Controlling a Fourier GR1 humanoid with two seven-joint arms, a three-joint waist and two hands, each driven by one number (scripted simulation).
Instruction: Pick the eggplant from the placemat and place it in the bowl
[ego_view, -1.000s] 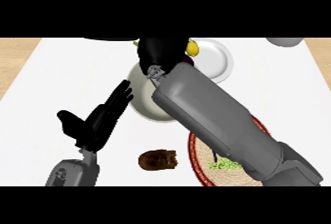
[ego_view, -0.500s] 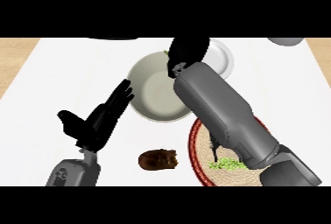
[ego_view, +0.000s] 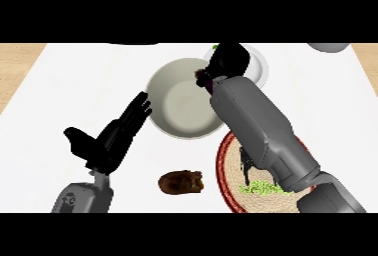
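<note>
**Eggplant carried to the bowl's rim**

Head view: the right hand (ego_view: 227, 61) is seen curled around the eggplant (ego_view: 201, 76), held at the bowl's (ego_view: 177, 107) one o'clock edge. The placemat (ego_view: 230, 172) lies at five o'clock. The left hand (ego_view: 109, 141) is rested open at eight o'clock. The transport step is judged underway; centring over the bowl, then release, is called for next.

A: What do the arms look like?
B: Two smooth grey forearms, boxy, with rounded edges.
A: And the hands?
B: Glossy black. The left hand (ego_view: 103, 142) shows slim fingers and a thumb; the right hand (ego_view: 227, 60) looks bulkier.
</note>
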